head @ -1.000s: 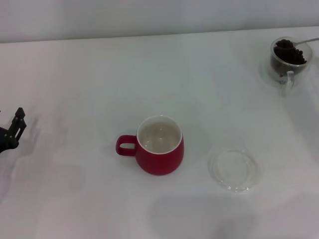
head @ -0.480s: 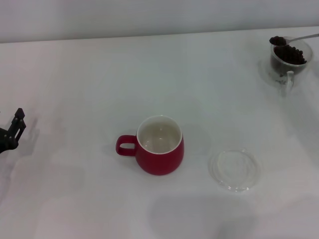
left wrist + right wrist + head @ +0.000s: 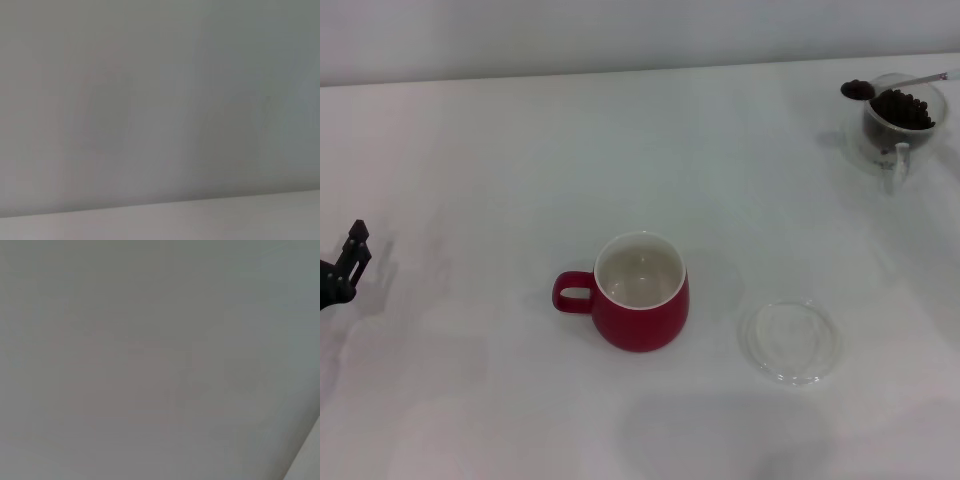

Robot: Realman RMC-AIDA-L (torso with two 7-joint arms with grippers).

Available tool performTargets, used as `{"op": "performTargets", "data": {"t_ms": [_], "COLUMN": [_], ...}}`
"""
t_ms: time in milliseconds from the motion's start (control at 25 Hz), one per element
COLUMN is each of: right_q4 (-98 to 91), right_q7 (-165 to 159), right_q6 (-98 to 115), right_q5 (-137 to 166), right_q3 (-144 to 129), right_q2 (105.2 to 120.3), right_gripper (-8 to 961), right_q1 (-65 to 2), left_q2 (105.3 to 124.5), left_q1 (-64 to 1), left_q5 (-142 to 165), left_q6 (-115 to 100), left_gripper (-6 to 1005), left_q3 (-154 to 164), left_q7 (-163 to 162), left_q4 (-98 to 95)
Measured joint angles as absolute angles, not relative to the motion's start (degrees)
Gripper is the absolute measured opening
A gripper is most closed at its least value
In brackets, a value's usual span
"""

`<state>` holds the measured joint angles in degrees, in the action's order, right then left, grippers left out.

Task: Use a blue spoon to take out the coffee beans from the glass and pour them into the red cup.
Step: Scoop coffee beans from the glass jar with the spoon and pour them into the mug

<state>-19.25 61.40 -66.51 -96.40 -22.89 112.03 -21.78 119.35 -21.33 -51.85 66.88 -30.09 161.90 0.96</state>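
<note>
Nearest the robot, on the white table (image 3: 470,400): clear flat glass dish (image 3: 789,341), lying flat, to the right of the red cup (image 3: 640,292) and apart from it. Red cup sits upright mid-table, handle pointing to robot's left, white inside, no beans visible in it. L gripper (image 3: 348,262) is at the far left edge of head view, low by the table, well apart from the cup, holding nothing; only a bit of its dark fingers shows, so can't tell if they're spread or closed. Far right corner: the glass (image 3: 898,125), upright, clear side handle facing the robot, coffee beans (image 3: 902,108) heaped inside. Spoon (image 3: 895,86) is level over the glass's left rim, bowl poking out just past the rim on the left w/ a small load of dark beans on it; shaft runs right and out of frame, blue handle end not visible. R gripper isn't in head view, so grip on the spoon can't be seen. Both wrist cams show only blank grey surface, w/ a paler strip at one edge; no fingers, no objects.
</note>
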Motion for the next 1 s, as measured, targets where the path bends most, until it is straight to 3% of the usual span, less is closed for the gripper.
{"op": "performTargets", "data": {"t_ms": [1000], "right_q4": [-19.25], "right_q7": [61.29], "right_q6": [-70.19], "right_q5": [-96.13], "right_q3": [-28.31], "right_q2": [114.65], "right_gripper": [169], "right_q1": [-20.78], "left_q2": [119.35], "left_q1": [-21.54], "left_q5": [-51.86], "left_q6": [66.17], "left_gripper": [591], "left_q3": [-30.03], "left_q7": [161.89], "left_q4": [0.93]}}
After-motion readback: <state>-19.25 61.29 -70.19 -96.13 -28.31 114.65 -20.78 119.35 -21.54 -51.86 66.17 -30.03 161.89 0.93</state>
